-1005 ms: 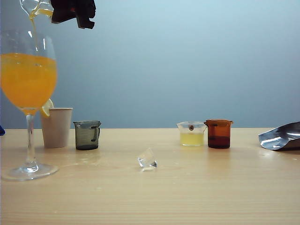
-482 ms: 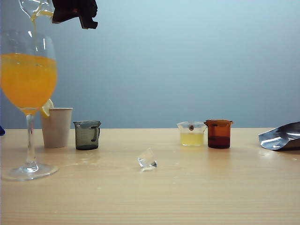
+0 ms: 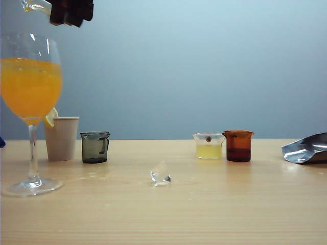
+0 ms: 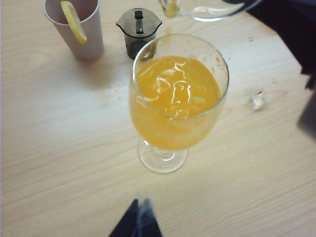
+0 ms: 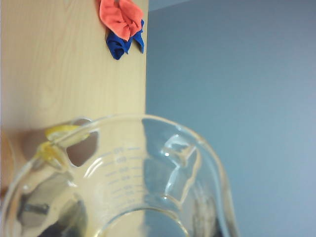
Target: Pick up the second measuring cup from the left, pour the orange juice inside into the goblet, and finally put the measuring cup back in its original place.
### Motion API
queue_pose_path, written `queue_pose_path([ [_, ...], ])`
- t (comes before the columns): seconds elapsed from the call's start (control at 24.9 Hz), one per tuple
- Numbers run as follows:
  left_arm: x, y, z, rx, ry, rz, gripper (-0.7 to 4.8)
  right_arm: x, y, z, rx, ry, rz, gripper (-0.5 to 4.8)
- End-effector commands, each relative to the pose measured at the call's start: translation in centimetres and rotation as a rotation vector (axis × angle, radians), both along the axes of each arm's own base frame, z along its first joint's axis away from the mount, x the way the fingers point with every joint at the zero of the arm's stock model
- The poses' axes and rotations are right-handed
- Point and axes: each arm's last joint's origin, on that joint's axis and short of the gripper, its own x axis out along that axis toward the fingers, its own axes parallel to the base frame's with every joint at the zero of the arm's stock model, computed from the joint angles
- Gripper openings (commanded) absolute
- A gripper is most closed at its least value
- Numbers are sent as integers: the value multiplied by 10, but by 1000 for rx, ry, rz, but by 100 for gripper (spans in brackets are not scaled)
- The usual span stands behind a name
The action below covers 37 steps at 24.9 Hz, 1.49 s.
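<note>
Probably a lab test bench: bare wooden table [image 3: 204,214], plain blue backdrop [image 3: 204,66].

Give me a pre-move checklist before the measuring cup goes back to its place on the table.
1. Pour finished: ok. The second measuring cup looks nearly empty, only an orange trace at its lip.
2. Orange juice in the goblet: ok, bowl well filled, standing upright.
3. Grip: ok. The right gripper is above the goblet with the cup in its jaws.
4. Return spot: ok. The table is bare but for a small clear lump between the dark grey cup and the pale yellow cup.
5. Left gripper: shut and empty; it is near the goblet's foot.
</note>
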Motion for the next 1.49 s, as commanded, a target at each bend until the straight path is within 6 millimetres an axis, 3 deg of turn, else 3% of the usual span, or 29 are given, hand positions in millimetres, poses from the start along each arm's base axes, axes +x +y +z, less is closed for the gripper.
queue_pose_path([
  [0.04,1,0,4,-13,-40,0,-6,1,-3,8,166,115,-19,29],
  [0.28,4,-1,9,-31,-95,-3,-6,7,-10,10,334,309,-48,30],
  [0.44,5,-2,11,-52,-117,-23,-6,22,-22,13,511,486,-76,30],
  [0.64,6,-5,15,-100,-150,-78,-6,60,-50,16,742,667,-139,30],
  [0.88,9,-8,23,-160,-226,-144,-6,96,-85,9,961,733,-203,30],
  [1.05,11,-9,29,-182,-286,-162,-6,106,-103,-14,1095,757,-223,30],
  [1.13,11,-9,30,-183,-303,-159,-6,103,-108,-39,1105,748,-231,30],
  [1.21,12,-9,30,-182,-306,-155,-6,101,-110,-62,1106,757,-239,30],
  [1.49,17,-11,30,-239,-275,-135,-6,112,-103,-114,1132,750,-229,30],
])
